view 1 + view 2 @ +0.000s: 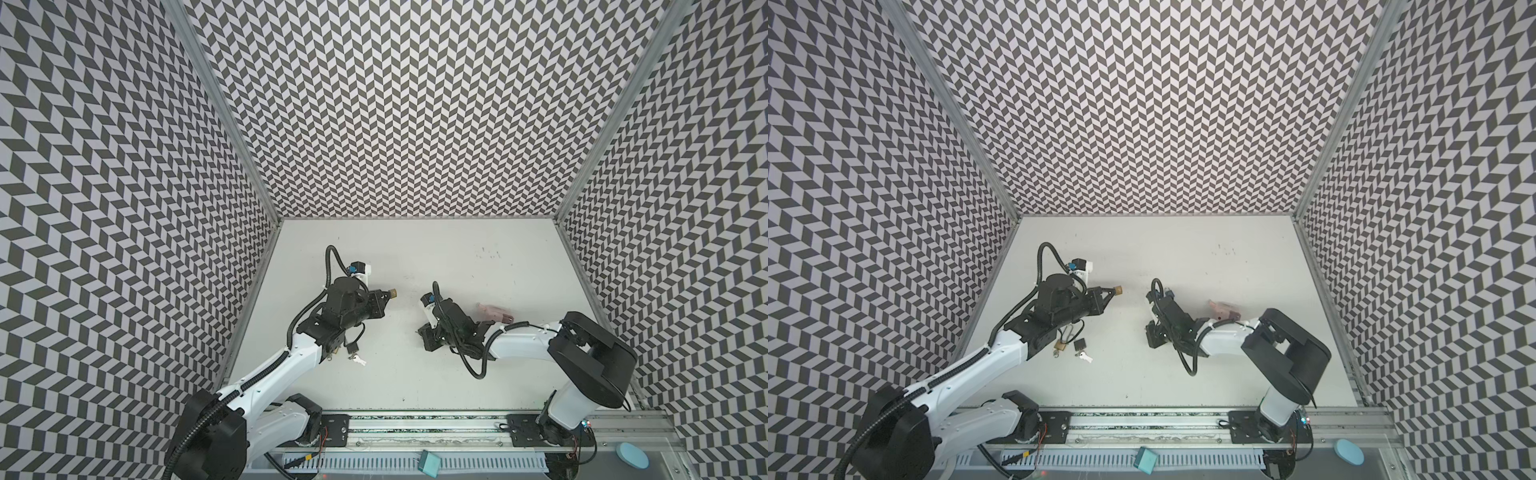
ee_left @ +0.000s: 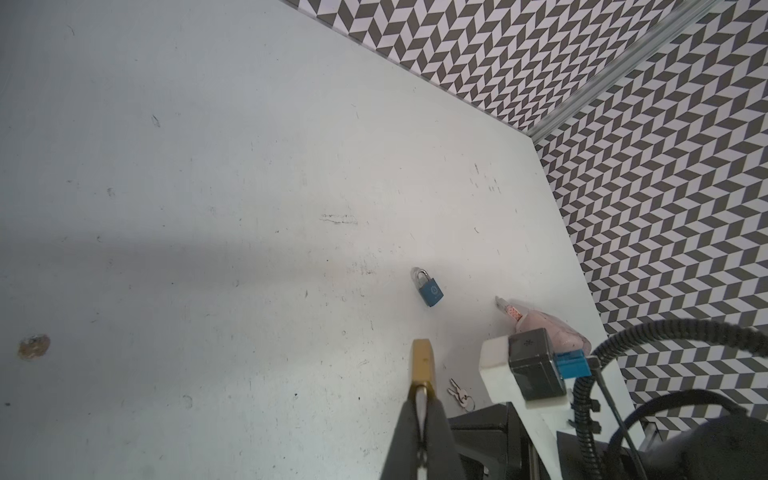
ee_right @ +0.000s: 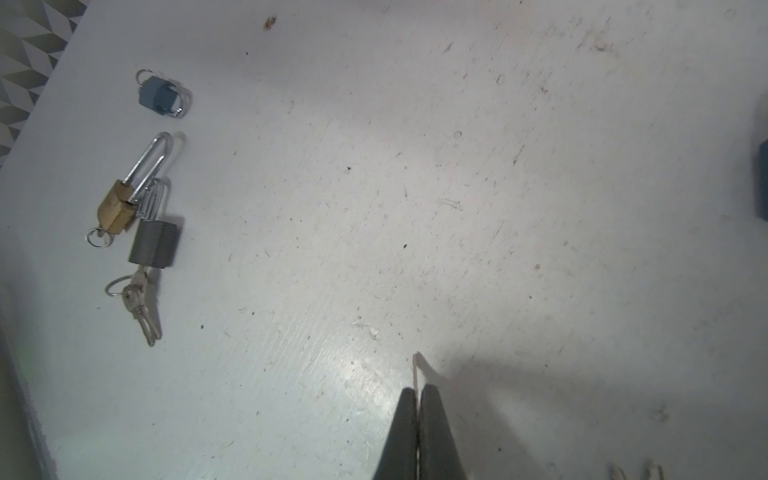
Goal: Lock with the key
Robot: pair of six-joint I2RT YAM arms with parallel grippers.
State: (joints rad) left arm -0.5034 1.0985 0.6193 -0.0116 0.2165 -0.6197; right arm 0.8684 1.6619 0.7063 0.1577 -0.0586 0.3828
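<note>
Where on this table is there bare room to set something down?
Free: the table strip from the back wall to the left gripper, shut on a brass padlock, and right gripper; also the front middle by the rail. Crowded: padlocks and keys by the left arm, blue padlock and pink pouch beside the right arm.

Pink pouch (image 1: pixel 494 311) on white table (image 1: pixel 415 386), chevron walls (image 1: pixel 415 104)

No text, number or brand can be read anywhere. The blue padlock (image 2: pixel 429 291) bears a pale round emblem on its face, too small to make out. The pink packet (image 2: pixel 544 330) shows a red-and-white printed patch near its tip, too blurred to read.
</note>
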